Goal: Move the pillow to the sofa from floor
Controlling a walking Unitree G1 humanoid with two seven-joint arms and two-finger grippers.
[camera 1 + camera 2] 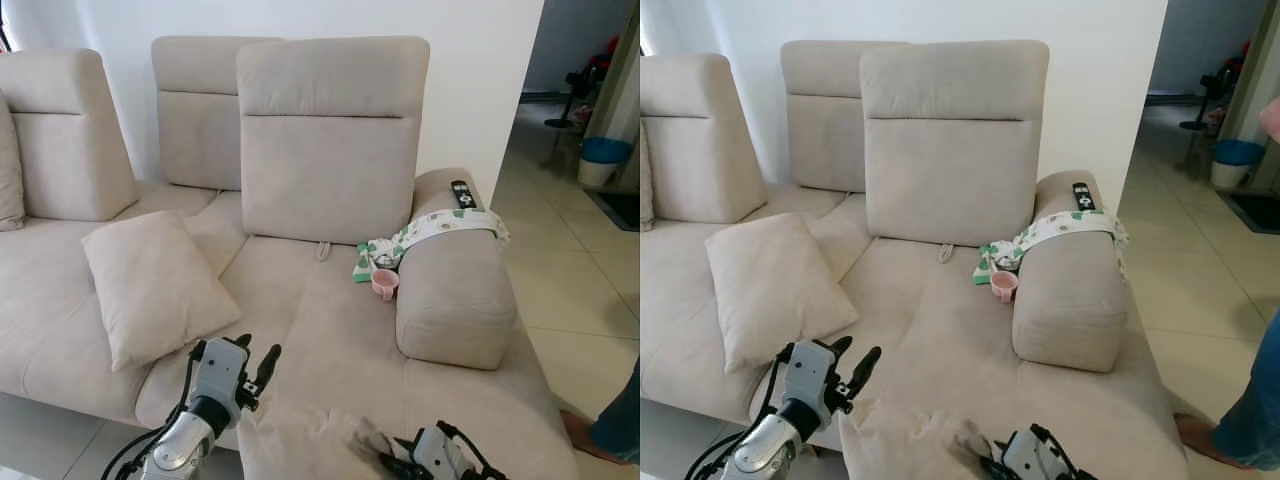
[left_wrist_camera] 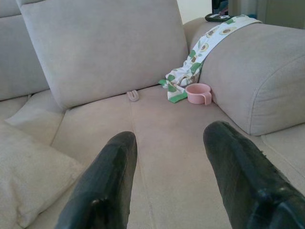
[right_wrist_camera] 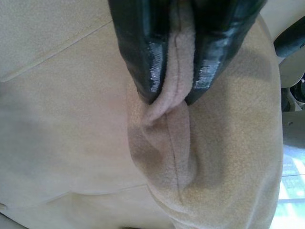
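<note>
Right tool [image 3: 174, 98] clenched on a fold of the pillow [image 1: 300, 440], held at the sofa's [image 1: 340, 330] front edge, low in the head views. Left tool [image 2: 171, 157] released, fingers apart, above the seat. Second cushion [image 1: 150, 285] lies on the seat, left.

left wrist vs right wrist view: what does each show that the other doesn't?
Left wrist: the open left gripper facing the sofa seat, with a pink cup, a patterned cloth and a remote on the armrest.
Right wrist: the right gripper, jaws pinched on a fold of the beige pillow.
Both: beige fabric and black fingers.
</note>
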